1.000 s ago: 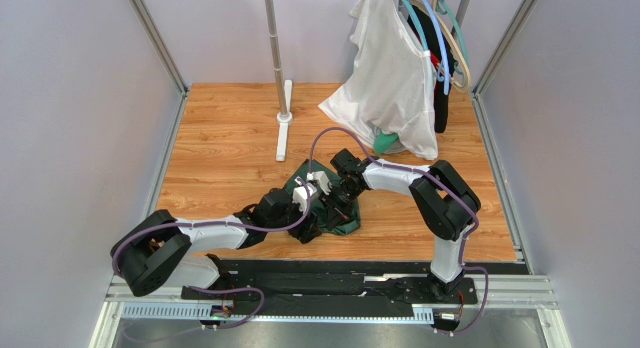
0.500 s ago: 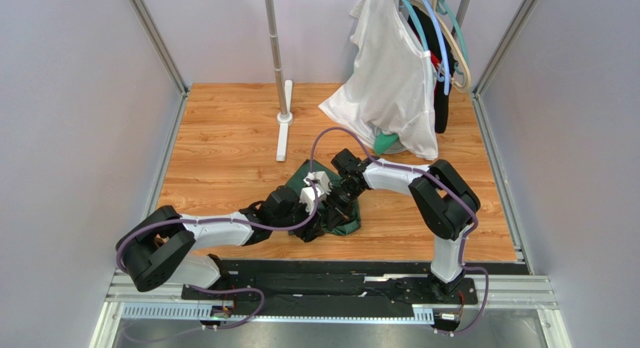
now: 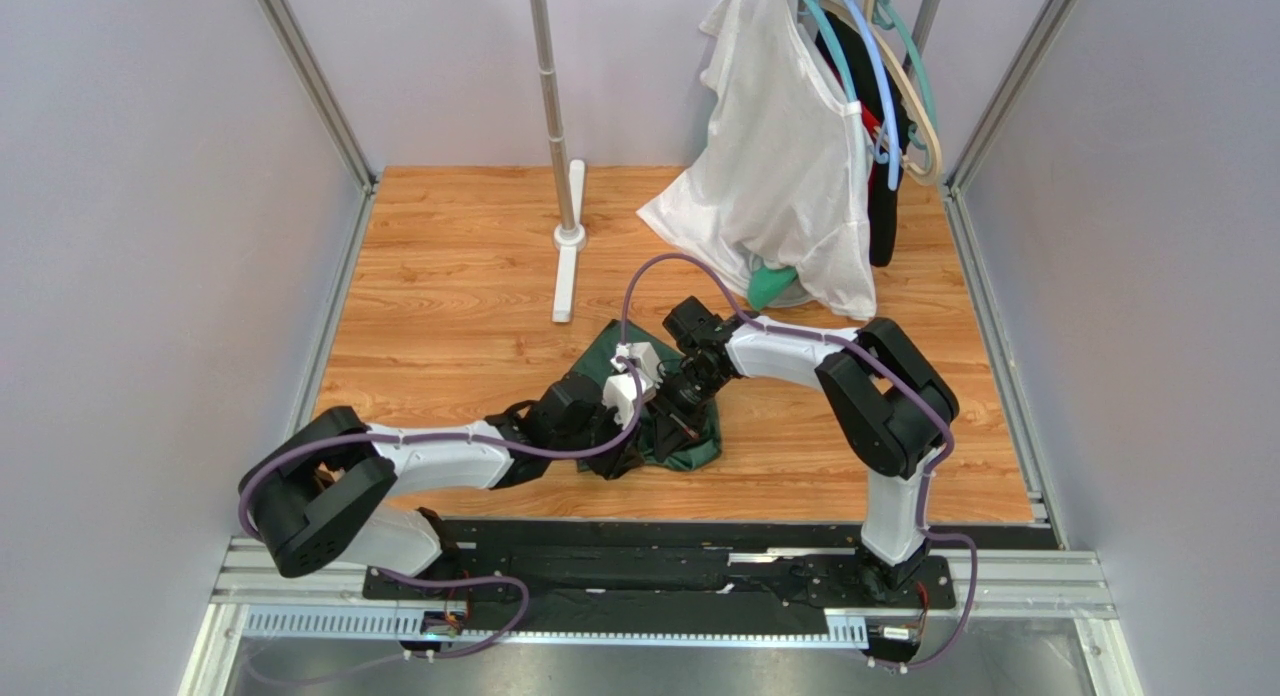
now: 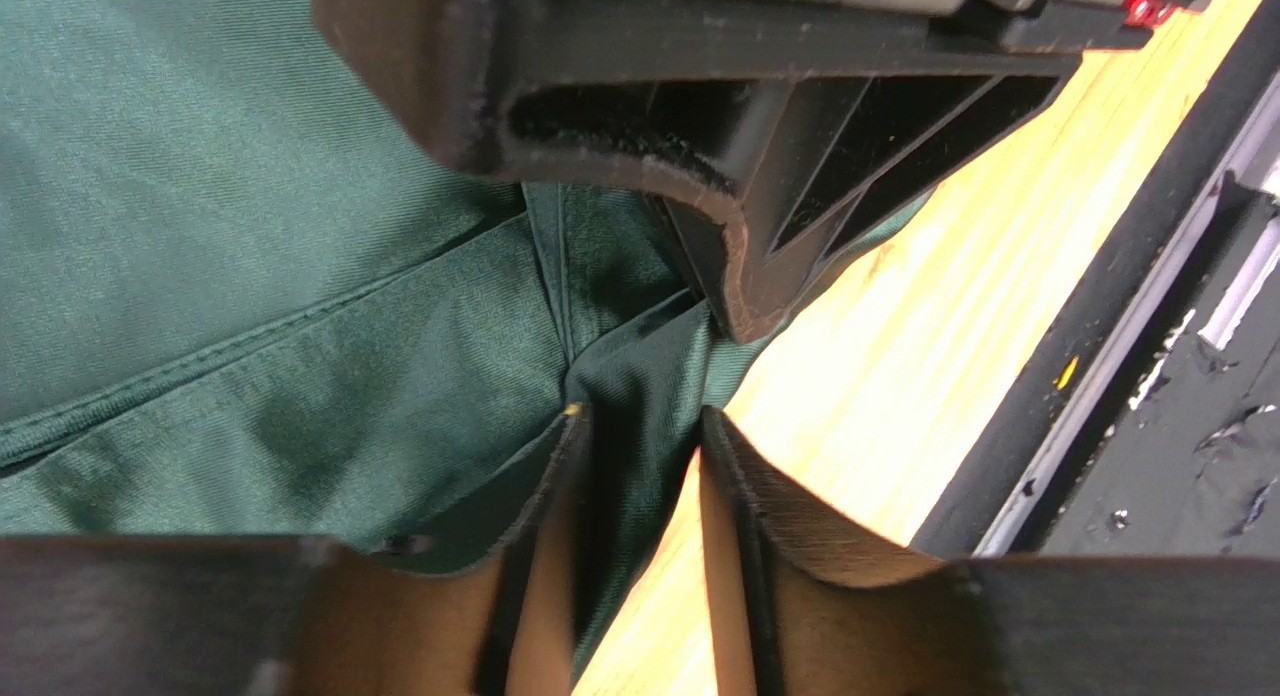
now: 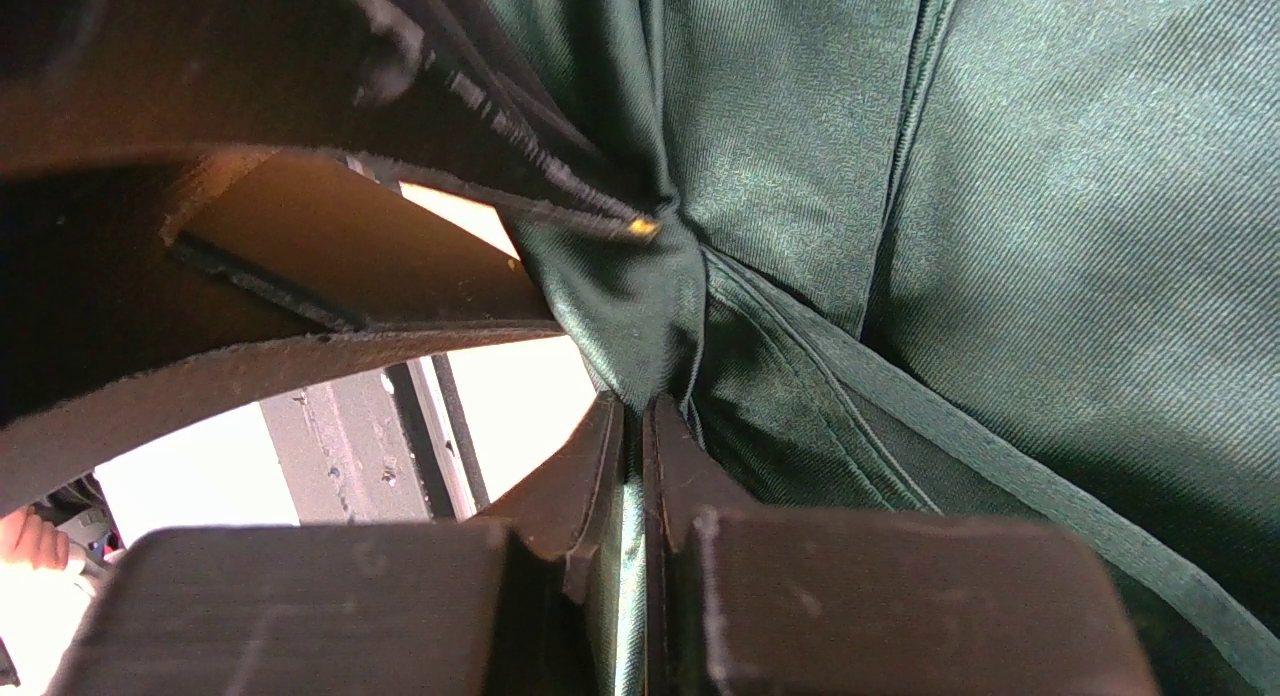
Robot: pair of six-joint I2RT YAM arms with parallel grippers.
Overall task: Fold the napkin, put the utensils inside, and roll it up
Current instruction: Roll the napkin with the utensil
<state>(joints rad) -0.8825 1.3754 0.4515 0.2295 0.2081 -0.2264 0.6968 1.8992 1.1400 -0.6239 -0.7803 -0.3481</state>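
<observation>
The dark green napkin (image 3: 684, 438) lies bunched on the wood table between both arms, and covers the left and middle of the left wrist view (image 4: 271, 276). My right gripper (image 5: 634, 419) is shut on a pinched ridge of the napkin (image 5: 902, 276); in the top view the right gripper (image 3: 676, 408) is over its middle. My left gripper (image 4: 642, 441) comes from the left, its jaws partly apart around the same raised fold, with wood showing beside the cloth. In the top view the left gripper (image 3: 643, 414) nearly touches the right one. The utensils are out of view.
A white garment (image 3: 781, 156) hangs on hangers at the back right, with a brighter green garment (image 3: 769, 287) under it. A rack pole (image 3: 553, 96) and its base (image 3: 568, 269) stand at the back centre. A black rail (image 3: 721, 539) runs along the near edge.
The left gripper's jaws have narrowed around the napkin fold, and the left arm has edged slightly right. The right gripper holds as before.
</observation>
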